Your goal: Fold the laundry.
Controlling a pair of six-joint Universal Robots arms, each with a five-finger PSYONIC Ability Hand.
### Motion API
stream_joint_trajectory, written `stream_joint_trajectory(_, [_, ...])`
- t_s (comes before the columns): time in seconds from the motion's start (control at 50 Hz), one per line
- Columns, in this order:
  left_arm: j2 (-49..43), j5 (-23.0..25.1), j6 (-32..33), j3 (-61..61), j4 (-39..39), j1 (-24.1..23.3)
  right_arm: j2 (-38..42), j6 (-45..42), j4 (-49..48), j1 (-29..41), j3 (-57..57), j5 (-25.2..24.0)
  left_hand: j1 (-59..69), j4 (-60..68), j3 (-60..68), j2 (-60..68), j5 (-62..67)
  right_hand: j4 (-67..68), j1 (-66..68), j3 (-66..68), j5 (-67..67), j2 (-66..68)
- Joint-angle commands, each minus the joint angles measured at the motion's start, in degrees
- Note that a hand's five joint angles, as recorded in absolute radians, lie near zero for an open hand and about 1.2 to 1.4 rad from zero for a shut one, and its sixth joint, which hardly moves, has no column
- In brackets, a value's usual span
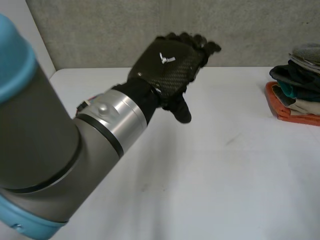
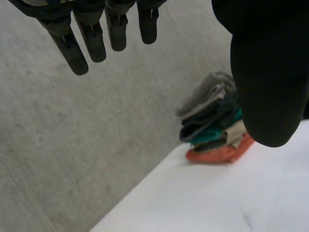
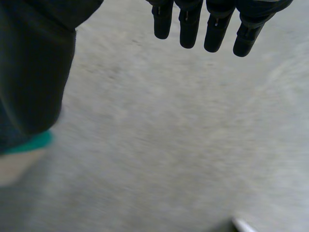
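A stack of folded laundry lies at the table's far right edge, with grey, dark, teal and beige pieces on an orange one. My left hand is raised over the middle back of the white table, back of the hand up, open and empty. In the left wrist view its fingers are straight and the stack lies well beyond them. My right hand is open too, fingers straight, holding nothing; a strip of teal and beige cloth shows beside its thumb.
A grey wall runs behind the table's back edge. My left arm fills the near left side. The bare tabletop stretches from the middle to the front right.
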Motion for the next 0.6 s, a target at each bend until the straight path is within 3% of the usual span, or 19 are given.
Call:
stream_joint_trajectory(0.02, [4.93,-1.22,-2.82,0.71,0.44,1.41,-9.34,0.05,-1.62,9.64,1.2,10.78,0.2,-1.64,-2.15,-1.68,-2.88,-2.29,-3.33,-2.3,-2.87,-2.52])
stream_joint_trajectory(0.08, [6.43,-2.63,-3.09,0.54,0.26,3.25,-14.88,3.91,-3.56,15.79,6.46,10.78,0.2,-1.64,-2.15,-1.68,-2.88,-2.29,-3.33,-2.3,-2.87,-2.52])
stream_joint_trajectory(0.2, [10.21,-11.06,-2.65,-2.0,-0.79,10.81,-22.09,10.06,-8.3,30.0,20.86,10.6,0.2,-1.64,-2.15,-1.68,-2.88,-2.29,-3.33,-2.3,-2.87,-2.52])
stream_joint_trajectory(0.34, [11.53,-13.53,-2.21,-10.42,-2.55,19.42,-20.88,10.25,-11.65,46.63,31.6,14.98,0.2,-1.64,-2.15,-1.68,-2.88,-2.29,-3.33,-2.3,-2.87,-2.52])
stream_joint_trajectory(0.5, [11.35,-13.36,-2.47,-14.84,-2.02,20.57,-16.22,9.9,-11.65,53.42,31.53,25.62,0.2,-1.64,-2.15,-1.68,-2.88,-2.29,-3.33,-2.3,-2.87,-2.52])
stream_joint_trajectory(0.6, [11.62,-13.36,-2.82,-14.32,-1.67,20.05,-16.39,10.16,-11.56,53.6,31.44,26.51,0.2,-1.64,-2.15,-1.68,-2.88,-2.29,-3.33,-2.3,-2.87,-2.52])
